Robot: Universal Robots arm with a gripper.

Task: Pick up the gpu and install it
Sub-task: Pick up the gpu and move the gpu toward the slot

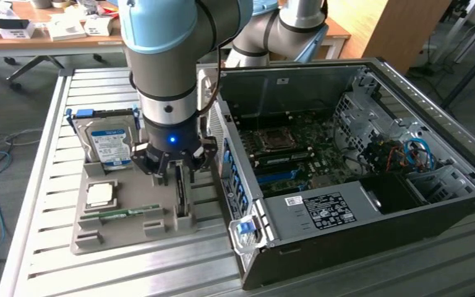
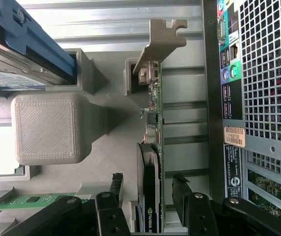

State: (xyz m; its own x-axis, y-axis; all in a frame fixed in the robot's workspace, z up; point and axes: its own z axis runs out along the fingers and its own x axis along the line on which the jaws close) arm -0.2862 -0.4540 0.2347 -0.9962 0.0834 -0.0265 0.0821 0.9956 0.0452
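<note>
- The slatted metal table [image 1: 47, 185] carries everything; the open computer case [image 1: 303, 260] lies along its edge on the exterior view's right, motherboard exposed.
- The robot arm [image 1: 167, 55] reaches down over the grey holder [image 1: 106, 232], which sits just beside the case.
- A hard drive [image 1: 109, 142] stands upright at one end of the holder.
- The gpu [image 2: 153, 147] stands on edge in a slot along the holder's side nearest the case, with its silver bracket toward the hard-drive end. It is not yet lifted.
- The gripper [image 2: 148, 189] hangs over the card with its jaws spread wide. One of the fingers [image 2: 115, 184] is on each face, and neither seems to touch.
- A memory stick [image 1: 122, 212] lies near the holder's opposite end.
- Judged step: the pick-up, at the point of grasping. A sound grip calls for fingers square to the card, clear of its bracket.
</note>
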